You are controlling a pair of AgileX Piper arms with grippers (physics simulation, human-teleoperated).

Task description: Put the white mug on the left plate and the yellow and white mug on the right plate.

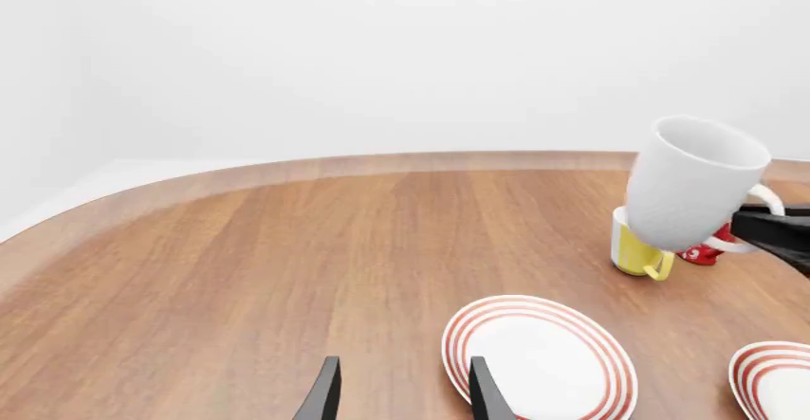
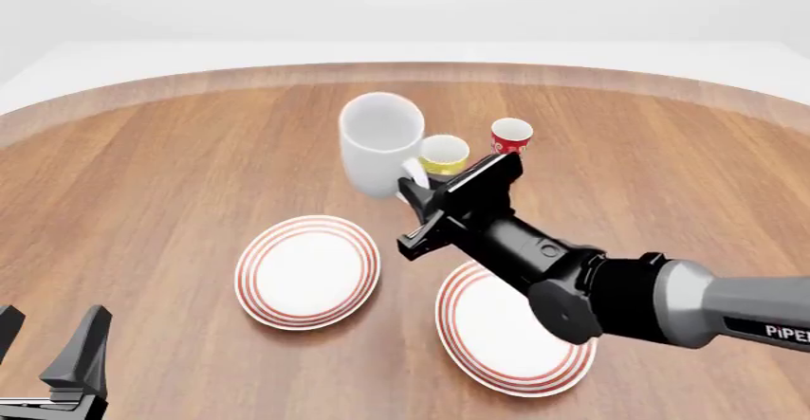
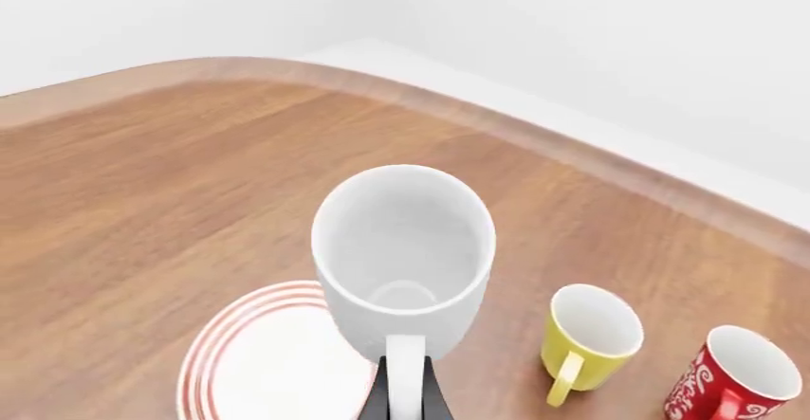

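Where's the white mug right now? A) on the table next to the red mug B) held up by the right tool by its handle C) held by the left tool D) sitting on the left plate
B: the right tool grips the handle of the white mug, which hangs tilted above the table, off the left plate.

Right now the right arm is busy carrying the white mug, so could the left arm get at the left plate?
Probably yes: the left end effector is open, with only bare table between it and the left plate.
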